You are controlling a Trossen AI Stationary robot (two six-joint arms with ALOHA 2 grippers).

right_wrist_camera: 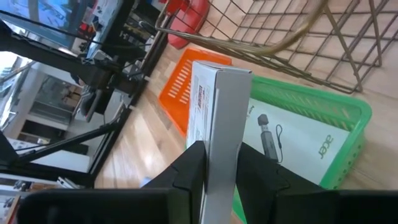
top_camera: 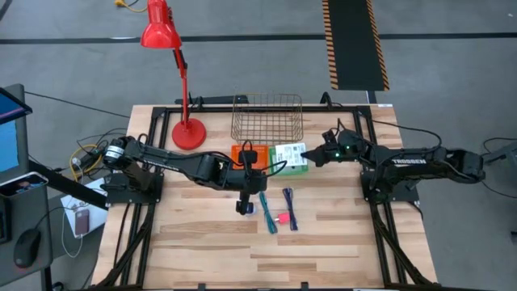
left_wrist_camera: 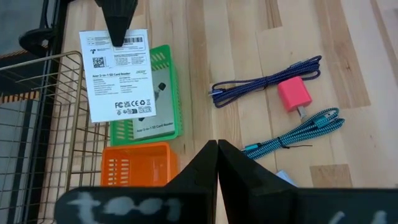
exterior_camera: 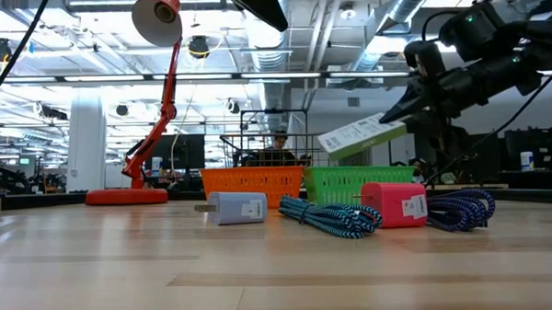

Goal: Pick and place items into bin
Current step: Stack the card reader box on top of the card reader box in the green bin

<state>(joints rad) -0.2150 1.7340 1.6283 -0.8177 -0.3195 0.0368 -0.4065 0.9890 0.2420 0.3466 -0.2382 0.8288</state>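
Your right gripper (right_wrist_camera: 217, 165) has its two fingers pressed against the sides of a white card-reader box (right_wrist_camera: 217, 112), clamping its narrow edge. In the low view the same box (exterior_camera: 363, 134) hangs tilted in the air at right of centre, above a green basket (exterior_camera: 360, 182), with the right gripper (exterior_camera: 405, 109) at its upper end. The left wrist view alone lets you read the box's printed back (left_wrist_camera: 118, 74), with barcode and small text, and shows it over the green basket (left_wrist_camera: 163, 93), where a second printed pack (left_wrist_camera: 146, 124) lies flat inside. Just beside the green basket sits an orange basket (left_wrist_camera: 135, 163), and at the left edge of that frame stands the wire bin (left_wrist_camera: 28, 124).

Your left gripper (left_wrist_camera: 217, 158) shows its fingers shut together with nothing between them. In the high view it (top_camera: 243, 207) hangs over the middle of the wooden table (top_camera: 202, 250), below the orange basket (top_camera: 242, 153).

On the boards you can see a pink charger block (left_wrist_camera: 293, 96) touching a dark blue braided cable (left_wrist_camera: 267, 81), a teal braided cable (left_wrist_camera: 298, 130) nearby, and, most clearly in the low view, a pale blue charger (exterior_camera: 238, 207) to the left of them. The high view places the wire bin (top_camera: 267, 117) at top centre, beside a red desk lamp (top_camera: 166, 48).
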